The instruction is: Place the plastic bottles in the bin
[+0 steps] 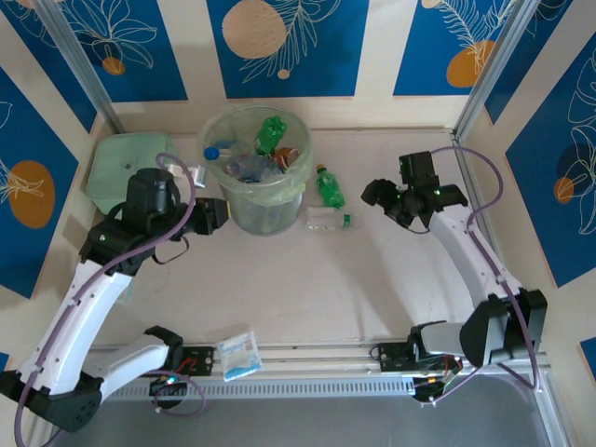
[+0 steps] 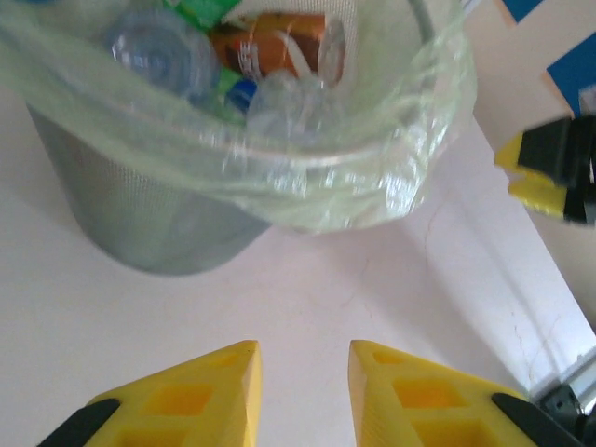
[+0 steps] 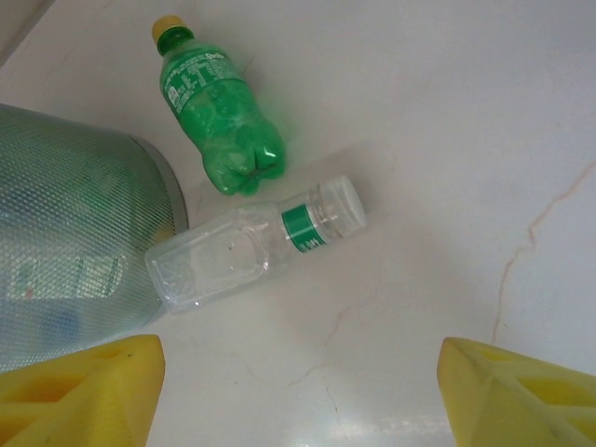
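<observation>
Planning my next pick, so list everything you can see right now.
bin: one, translucent pale green with bag liner, far centre of table
bottles in the bin: several, green, clear with blue cap, orange-labelled; exact count unclear
green bottle: one, yellow cap, lying right of bin
clear bottle: one, green label band, lying against bin's right side, nearer than green bottle
lidded box: one, pale green, far left
sachet: one, blue and white, near edge
table: one, off-white
left pincer: yellow fingers slightly apart, empty, beside bin
right pincer: yellow fingers wide apart, empty, right of the loose bottles
</observation>
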`<state>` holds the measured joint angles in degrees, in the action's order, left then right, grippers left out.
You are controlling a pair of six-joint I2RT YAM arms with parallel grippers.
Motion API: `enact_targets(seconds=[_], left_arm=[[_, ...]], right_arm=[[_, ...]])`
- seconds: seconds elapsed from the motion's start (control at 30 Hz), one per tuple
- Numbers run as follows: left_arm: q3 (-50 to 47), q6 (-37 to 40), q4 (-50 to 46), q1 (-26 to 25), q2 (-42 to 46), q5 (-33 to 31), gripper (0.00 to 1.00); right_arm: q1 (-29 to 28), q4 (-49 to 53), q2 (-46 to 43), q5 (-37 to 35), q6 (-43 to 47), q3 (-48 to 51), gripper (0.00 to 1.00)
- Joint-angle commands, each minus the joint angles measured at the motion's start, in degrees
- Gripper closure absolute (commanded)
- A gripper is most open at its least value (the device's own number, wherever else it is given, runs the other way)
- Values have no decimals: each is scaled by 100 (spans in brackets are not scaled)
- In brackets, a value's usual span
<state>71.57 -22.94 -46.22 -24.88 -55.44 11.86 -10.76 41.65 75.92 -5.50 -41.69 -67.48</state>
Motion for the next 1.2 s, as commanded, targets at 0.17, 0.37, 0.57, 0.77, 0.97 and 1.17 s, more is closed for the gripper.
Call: enact_targets(seconds=[0.17,0.37,0.57,0.77,0.97,1.17], left_arm=[[-657,-207,31,-69,462,400,60],[-1077,-472,266,-78,699,520,52],[-1222,-597,409,-78,780,517,46],[-1243,-642,508,-79,736,581,44],[-1192,-633,491,-88,736,564,42],[-1175,-603,466,-82,704,545,42]], right_arm=[[-64,-185,1525,419,676,-1147,18],[-392,-32,2827,463,1281,-2198,18],[-605,204,3895,292,1587,-3102,17],[-587,294,4569,348,1580,-3538,18],[-653,461,5004,182,1664,-3759,19],[-708,579,5271,92,1754,-3903,21]])
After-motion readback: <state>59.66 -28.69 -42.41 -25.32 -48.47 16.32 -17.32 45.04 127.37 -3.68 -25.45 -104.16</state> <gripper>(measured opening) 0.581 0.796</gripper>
